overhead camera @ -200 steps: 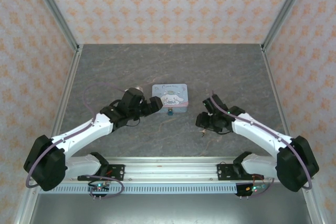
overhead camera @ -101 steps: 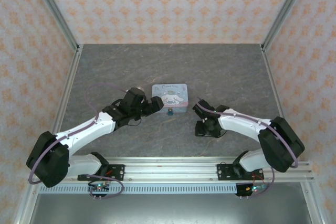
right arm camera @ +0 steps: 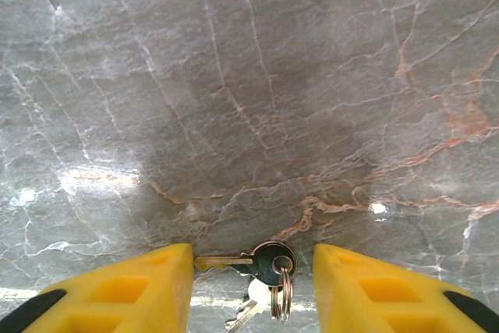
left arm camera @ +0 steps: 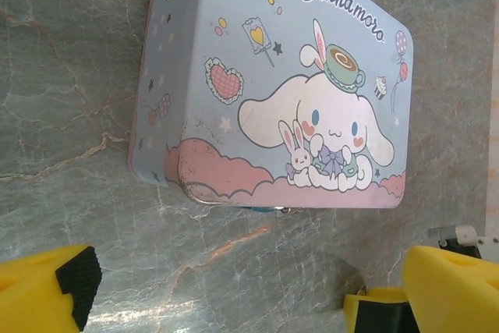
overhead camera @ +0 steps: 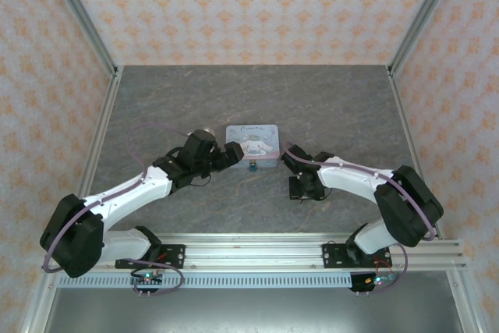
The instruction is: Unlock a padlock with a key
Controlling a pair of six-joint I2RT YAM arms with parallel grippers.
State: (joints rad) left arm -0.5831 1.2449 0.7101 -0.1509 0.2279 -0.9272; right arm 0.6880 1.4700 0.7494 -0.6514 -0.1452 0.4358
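Left end effector (left arm camera: 242, 302): fingers spread wide, holding nothing, just short of pastel tin (left arm camera: 273, 76). Padlock (overhead camera: 253, 167): tiny, blue, at tin's near edge. Right end effector (right arm camera: 252, 259): half open, low over table (right arm camera: 234, 76), yellow fingers flanking key (right arm camera: 230, 262), gap on right side only, no grip. Key flat on table, on ring (right arm camera: 282, 294) with second key (right arm camera: 251, 313).

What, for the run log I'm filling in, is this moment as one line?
left fingers: open, facing tin | right fingers: open, straddling key lying on table | padlock: at tin's near edge
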